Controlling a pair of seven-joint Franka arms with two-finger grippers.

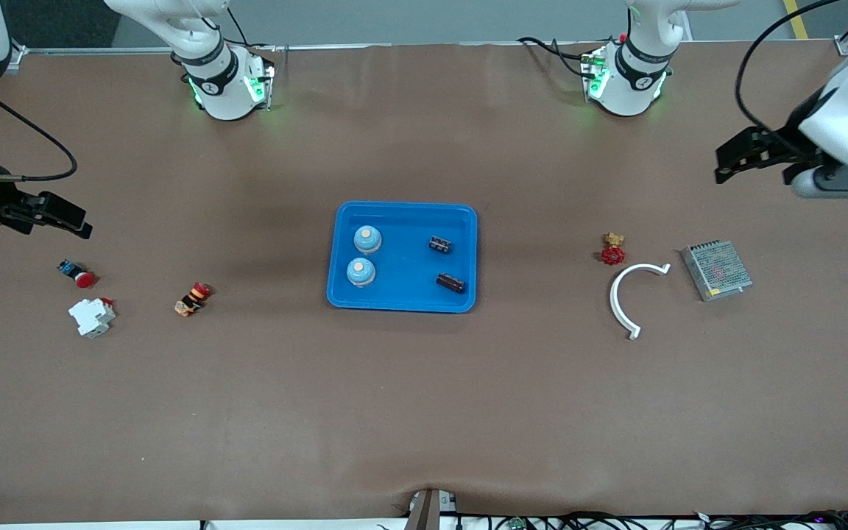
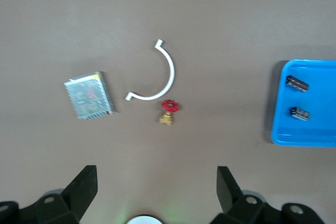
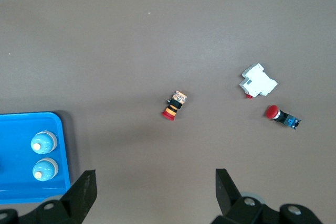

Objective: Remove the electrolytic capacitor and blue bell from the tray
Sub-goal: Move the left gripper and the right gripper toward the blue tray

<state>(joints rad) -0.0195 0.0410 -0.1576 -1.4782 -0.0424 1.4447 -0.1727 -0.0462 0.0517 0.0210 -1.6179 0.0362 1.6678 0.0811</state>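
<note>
A blue tray (image 1: 402,221) lies mid-table. Two light-blue bells (image 1: 367,239) (image 1: 361,271) stand in its half toward the right arm's end, also seen in the right wrist view (image 3: 43,142). Two dark capacitors (image 1: 440,244) (image 1: 450,283) lie in the half toward the left arm's end; the left wrist view shows them too (image 2: 297,83). My left gripper (image 1: 726,165) (image 2: 156,174) hangs open and empty over bare table at the left arm's end. My right gripper (image 1: 74,219) (image 3: 155,174) hangs open and empty over the right arm's end.
Toward the left arm's end lie a red-handled brass valve (image 1: 613,250), a white curved clip (image 1: 626,294) and a metal mesh box (image 1: 716,269). Toward the right arm's end lie a red push button (image 1: 76,274), a white breaker (image 1: 91,316) and an orange-black switch (image 1: 192,299).
</note>
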